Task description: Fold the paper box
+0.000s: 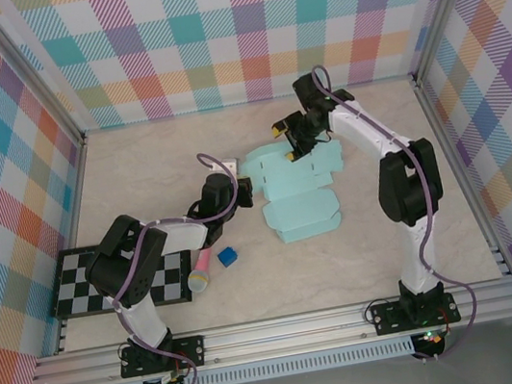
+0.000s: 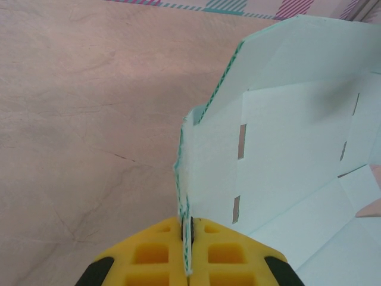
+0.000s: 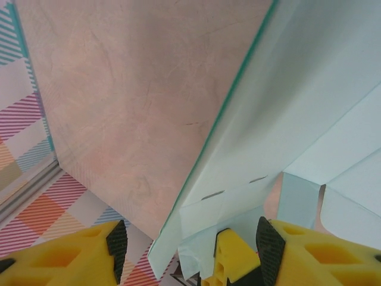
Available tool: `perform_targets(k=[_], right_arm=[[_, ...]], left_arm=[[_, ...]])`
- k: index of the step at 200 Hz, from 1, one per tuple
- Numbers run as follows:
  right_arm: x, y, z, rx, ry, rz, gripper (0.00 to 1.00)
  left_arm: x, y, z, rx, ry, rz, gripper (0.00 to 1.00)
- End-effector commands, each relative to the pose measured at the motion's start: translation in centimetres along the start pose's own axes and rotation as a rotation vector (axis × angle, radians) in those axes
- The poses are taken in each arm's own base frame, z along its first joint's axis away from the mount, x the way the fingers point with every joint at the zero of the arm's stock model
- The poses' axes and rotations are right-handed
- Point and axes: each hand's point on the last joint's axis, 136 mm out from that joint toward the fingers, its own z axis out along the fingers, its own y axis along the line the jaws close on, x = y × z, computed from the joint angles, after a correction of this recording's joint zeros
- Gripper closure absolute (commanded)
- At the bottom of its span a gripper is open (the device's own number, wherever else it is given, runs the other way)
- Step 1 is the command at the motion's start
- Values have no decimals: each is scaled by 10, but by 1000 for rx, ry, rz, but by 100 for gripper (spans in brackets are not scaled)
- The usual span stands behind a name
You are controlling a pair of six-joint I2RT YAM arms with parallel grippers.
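Overhead, the paper box point(image 1: 297, 193) lies as a partly folded mint sheet in the middle of the surface point(image 1: 385, 249), its long axis running from the far side toward the arm bases. The left fingers point(image 1: 235, 193) meet its left edge, and the right fingers point(image 1: 294, 139) sit at its far end, so each arm has its own side within reach. A small dark blue cube point(image 1: 227, 255) and a checkered mat point(image 1: 80, 278) lie apart from it, near the left arm.

From the left wrist, the left fingers point(image 2: 155, 256) are pressed together on the thin raised edge of the paper box point(image 2: 286, 149). The rest of the sheet spreads ahead and to the right, with a side wall standing up from the pinched edge.

From the right wrist, the right fingers point(image 3: 71, 262) stand well apart. A flap of the paper box point(image 3: 309, 107) hangs in the gap between them, nearer the right-hand finger and not clamped. Judging by this, the right arm is better placed to close on that flap and turn it inward while the left anchors the opposite edge.
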Motion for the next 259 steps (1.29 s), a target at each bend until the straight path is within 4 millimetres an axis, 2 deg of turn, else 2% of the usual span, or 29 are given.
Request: perform_targets(k=[1,10,48,65,70,87,95,99,108,112,121,138,172,181,189,195,200,259], right_arm=[[-6,3,4,7,-21,33,45],[-7,3,3,6,-31,32,50],[-10,2,10,6,-27,50,58],[-10,2,12,1,-27,60,67],[-11,1,12,-1,-29,59,74],[-12,3,10,-8,-40,52,81],[-12,5,9,-16,-45,42,86],[-12,6,8,-20,-47,34,88],[-13,9,7,-30,-44,17,92],[-12,10,7,-35,-42,5,93],[-11,13,6,-54,-36,-36,96],[-8,20,5,-118,-14,-116,98],[-9,12,3,-204,30,-204,100],[-9,10,3,-231,49,-222,100],[-8,8,3,-262,67,-239,100],[-9,6,3,-283,81,-244,100],[-8,5,3,-306,95,-249,100],[8,-1,-9,-450,194,-340,100]], left_arm=[[-17,-10,-6,15,-53,12,100],[-17,-11,-6,19,-49,14,100],[-17,-12,-4,23,-47,8,100],[-17,-12,-3,22,-50,5,100],[-18,-12,-4,21,-51,5,100],[-18,-15,-3,35,-48,5,100],[-18,-18,-3,55,-43,2,93],[-19,-22,-3,73,-39,3,86],[-20,-30,-3,112,-25,0,58],[-20,-32,-4,126,-17,-11,49],[-24,-34,-6,156,-7,-54,41],[-34,-39,-18,241,3,-106,35],[-50,-37,-54,305,36,-58,27],[-54,-35,-63,316,41,-44,23],[-56,-32,-69,308,44,-45,15],[-56,-25,-70,269,50,-55,5],[-54,-18,-69,237,62,-60,4],[-18,-1,-45,280,220,-62,0]])
